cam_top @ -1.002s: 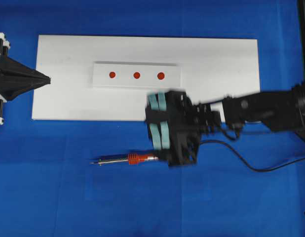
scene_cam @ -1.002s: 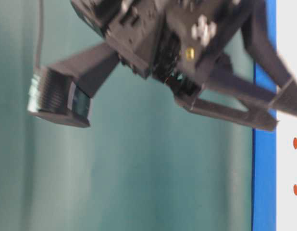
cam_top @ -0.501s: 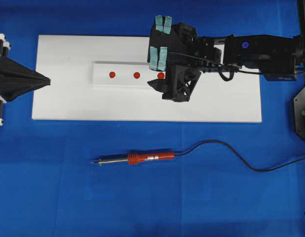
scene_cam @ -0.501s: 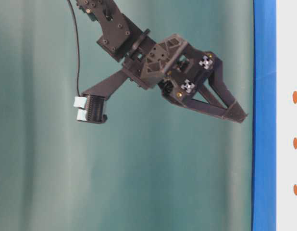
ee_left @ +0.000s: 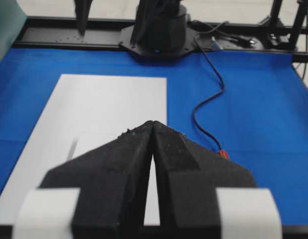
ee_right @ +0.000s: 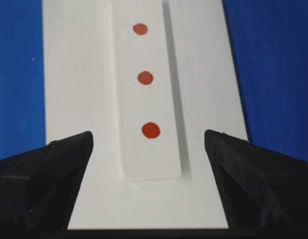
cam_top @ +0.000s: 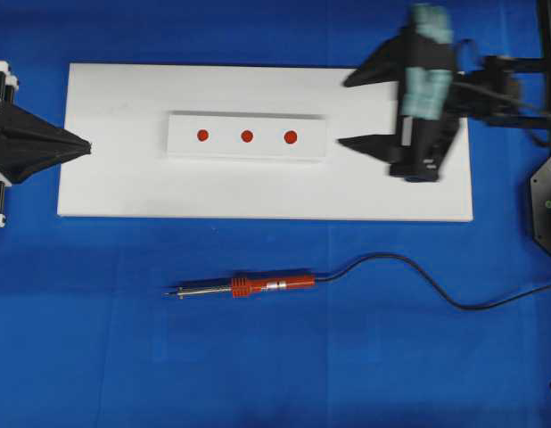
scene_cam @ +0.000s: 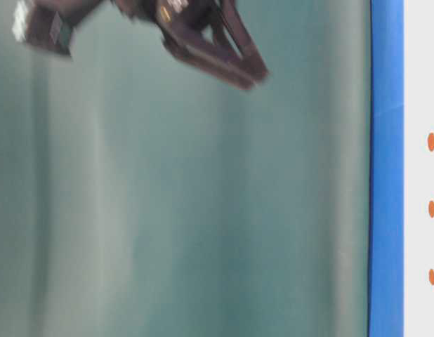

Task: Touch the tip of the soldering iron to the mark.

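The soldering iron [cam_top: 271, 283] lies flat on the blue cloth in front of the board, red handle to the right and tip [cam_top: 170, 292] pointing left; nothing holds it. The mark [cam_top: 247, 136] is the middle of three red dots on the white block [cam_top: 186, 147]. My right gripper [cam_top: 344, 111] hovers open and empty over the board's right end, fingers pointing left at the block. In the right wrist view the mark [ee_right: 145, 77] lies ahead of the spread fingers. My left gripper [cam_top: 86, 145] is shut and empty at the board's left edge.
The block sits on a larger white board [cam_top: 124, 192]. The iron's black cord [cam_top: 418, 272] snakes right across the cloth and off the edge. A black frame [cam_top: 549, 53] stands at the far right. The other arm's base [ee_left: 156, 30] stands beyond the board.
My right gripper rose from above the iron's handle, crossed over the block, and has swung right to the board's right end, staying open. The iron and left gripper have not moved.
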`<state>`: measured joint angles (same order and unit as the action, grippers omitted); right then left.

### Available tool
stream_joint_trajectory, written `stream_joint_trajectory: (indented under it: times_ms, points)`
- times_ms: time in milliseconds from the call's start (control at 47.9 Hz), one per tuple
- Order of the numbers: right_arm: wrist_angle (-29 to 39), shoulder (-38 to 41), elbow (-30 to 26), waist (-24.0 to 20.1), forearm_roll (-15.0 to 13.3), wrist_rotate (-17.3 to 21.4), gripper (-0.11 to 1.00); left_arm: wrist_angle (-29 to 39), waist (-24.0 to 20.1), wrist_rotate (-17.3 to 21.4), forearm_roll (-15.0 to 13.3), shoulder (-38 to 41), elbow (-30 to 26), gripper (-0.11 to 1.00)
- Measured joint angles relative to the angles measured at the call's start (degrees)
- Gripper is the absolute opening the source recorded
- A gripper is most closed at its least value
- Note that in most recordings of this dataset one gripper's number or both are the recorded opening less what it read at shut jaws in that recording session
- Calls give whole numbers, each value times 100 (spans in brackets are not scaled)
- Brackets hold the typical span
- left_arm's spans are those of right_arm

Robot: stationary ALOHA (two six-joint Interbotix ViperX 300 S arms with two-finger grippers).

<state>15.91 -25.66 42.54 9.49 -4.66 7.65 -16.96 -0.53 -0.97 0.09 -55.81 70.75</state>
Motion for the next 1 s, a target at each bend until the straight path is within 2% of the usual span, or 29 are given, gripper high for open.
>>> stream_joint_trajectory:
  times_ms: [501,793,1002]
  points:
    - [-185,-2470,1688,0,44,70,80,-9,0,0,-9,0,9,0]
    - [-396,-3234,2487,-9,308,70,80,-18,0,0,0,0,9,0]
    - [-483,-3331,2646,-9,369,70,80,-88,9,0,0,9,9,0]
